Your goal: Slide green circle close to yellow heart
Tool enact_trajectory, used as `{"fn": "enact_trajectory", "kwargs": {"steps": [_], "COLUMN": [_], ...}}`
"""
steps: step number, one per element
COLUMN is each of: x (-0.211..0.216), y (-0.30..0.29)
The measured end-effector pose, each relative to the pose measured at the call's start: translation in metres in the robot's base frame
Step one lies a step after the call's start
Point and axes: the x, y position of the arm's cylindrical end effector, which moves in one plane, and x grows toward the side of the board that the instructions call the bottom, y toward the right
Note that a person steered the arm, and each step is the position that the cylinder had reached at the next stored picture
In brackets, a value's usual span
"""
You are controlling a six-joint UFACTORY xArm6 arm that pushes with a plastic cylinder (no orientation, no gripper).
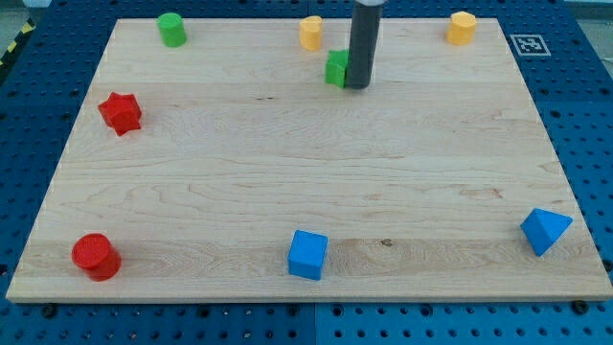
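The green circle (171, 29) stands near the board's top left corner. A yellow block (310, 33), which looks like the heart, sits at the top middle. My tip (357, 86) rests on the board just below and right of that yellow block. It touches the right side of a second green block (336, 68), whose shape is partly hidden by the rod. The tip is far to the right of the green circle.
Another yellow block (462, 28) sits at the top right. A red star (120, 112) is at the left edge, a red circle (96, 256) at the bottom left, a blue cube (307, 254) at the bottom middle, and a blue triangle (545, 230) at the bottom right.
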Motion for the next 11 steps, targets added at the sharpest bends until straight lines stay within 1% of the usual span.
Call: {"fn": "enact_trajectory", "kwargs": {"steps": [1, 2, 3, 4, 5, 7, 8, 9, 10, 11], "x": [-0.027, -0.031, -0.019, 0.019, 0.026, 0.025, 0.0, -0.046, -0.053, -0.071], "y": [-0.006, -0.007, -0.006, 0.011, -0.024, -0.146, -0.216, -0.283, -0.296, -0.311]}}
